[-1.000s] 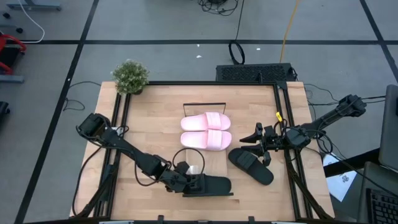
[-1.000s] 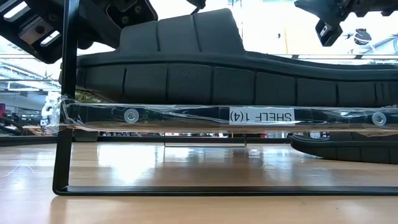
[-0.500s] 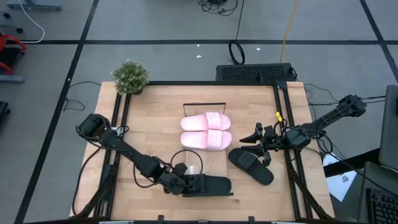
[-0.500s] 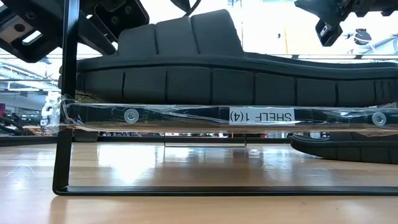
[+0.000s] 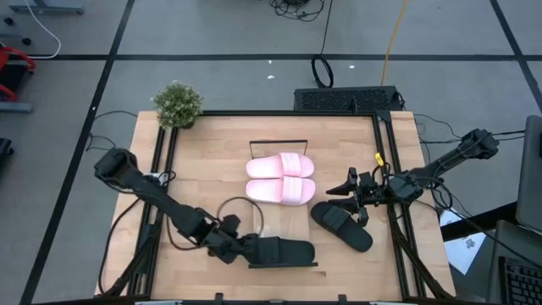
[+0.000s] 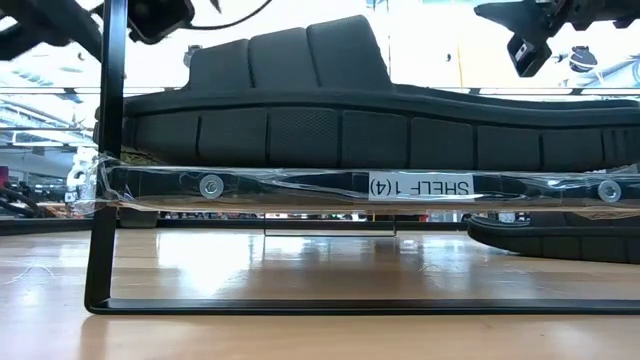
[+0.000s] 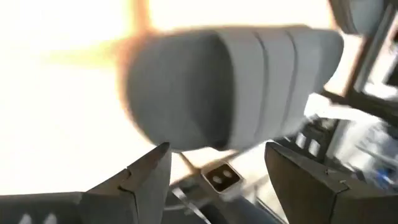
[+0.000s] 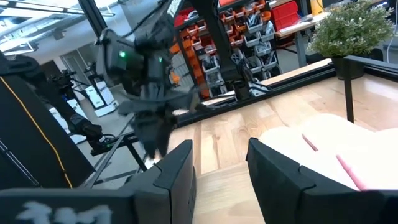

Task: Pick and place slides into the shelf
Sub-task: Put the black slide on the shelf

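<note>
At the near edge of the tabletop (image 5: pixel 203 161), one black slide (image 5: pixel 284 252) rests on the shelf (image 6: pixel 330 186), with the left gripper (image 5: pixel 235 249) just beside its left end, fingers apart and holding nothing. Right of centre, the second black slide (image 5: pixel 341 225) lies on the tabletop, the right gripper (image 5: pixel 349 188) hovering near it with fingers apart; it looks light, soft and flexible, so the wide strap seems the best hold. Farther back, two pink slides (image 5: pixel 280 178) lie side by side.
</note>
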